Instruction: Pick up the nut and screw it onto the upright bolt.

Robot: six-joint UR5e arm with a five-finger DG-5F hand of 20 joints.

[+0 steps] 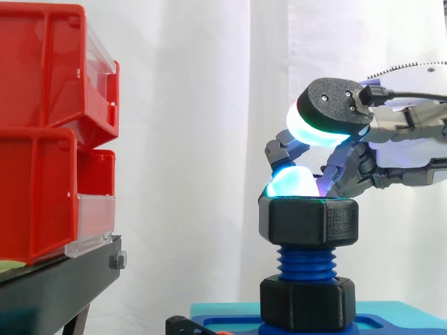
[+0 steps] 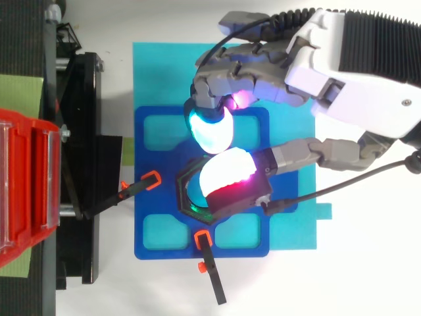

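Side and top views, as I see them from the remote desk.

**Nut.** The black hex nut point(image 1: 308, 222) sits level on the upper end of the upright blue bolt point(image 1: 306, 262). Bare thread shows below it. A second black hex piece point(image 1: 307, 303) sits at the bolt's foot. From above, part of the nut's rim point(image 2: 186, 191) shows at the left, under the hand.

**Hand.** The hand point(image 1: 356, 167) comes in from the right in the side view and from the upper right in the top view point(image 2: 263, 89). It sits directly over the nut, touching or nearly touching its top face. I cannot tell whether it has hold of the nut.

**Fixture.** The bolt stands on a dark blue plate point(image 2: 148, 224) with rounded cut-outs. The plate lies on a cyan mat point(image 2: 158, 72). Two orange-tipped clamps point(image 2: 151, 180) point(image 2: 204, 238) sit at the plate's left and lower edges.

**Surroundings.** Red bins point(image 1: 42, 139) are stacked on a black stand point(image 1: 56, 286), well apart to the left of the bolt. A white curtain point(image 1: 195, 105) hangs behind.
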